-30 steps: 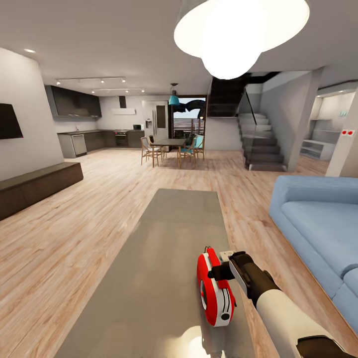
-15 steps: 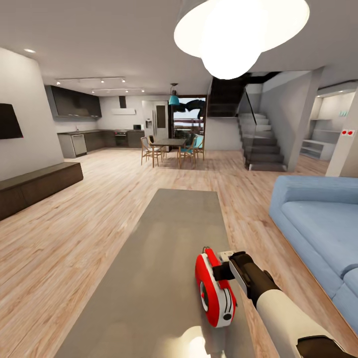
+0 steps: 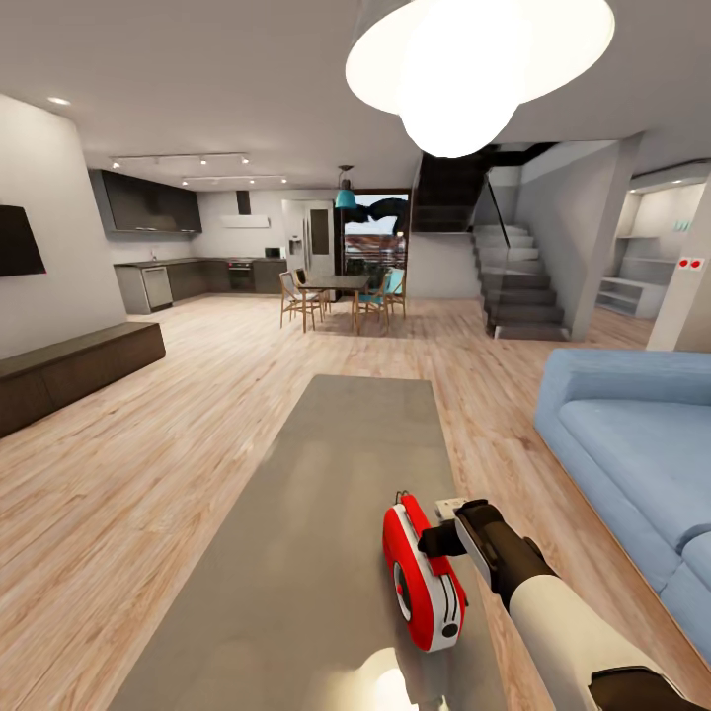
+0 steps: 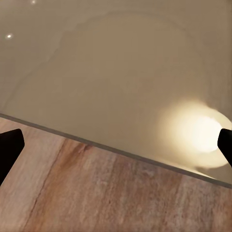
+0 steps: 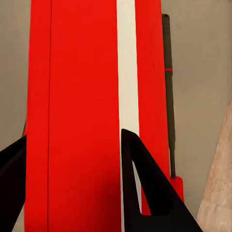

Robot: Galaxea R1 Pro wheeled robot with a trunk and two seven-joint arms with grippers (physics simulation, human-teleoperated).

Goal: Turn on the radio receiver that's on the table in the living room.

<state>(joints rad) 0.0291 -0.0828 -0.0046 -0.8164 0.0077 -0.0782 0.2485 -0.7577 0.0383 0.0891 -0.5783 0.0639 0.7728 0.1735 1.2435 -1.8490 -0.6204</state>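
The red radio receiver [image 3: 423,583] stands on edge near the right side of the grey glossy coffee table [image 3: 326,464], its dial face turned to the left. My right gripper [image 3: 436,541] reaches it from the right, fingertips against its top side. In the right wrist view the radio receiver [image 5: 82,96] with its white band sits just beyond the right gripper [image 5: 72,135], whose fingers are apart. My left gripper [image 4: 121,145] hangs open over the table [image 4: 106,72] edge and the wood floor, nothing between its fingers.
The blue sofa [image 3: 632,434] runs close along the table's right side. A white pendant lamp [image 3: 464,59] hangs overhead. A long dark bench [image 3: 69,370] lines the left wall. The dining table with chairs [image 3: 341,286] and the stairs [image 3: 518,286] stand far back.
The radio receiver has slid slightly to the left on the table, with the right gripper's fingertips following it. The camera has not moved.
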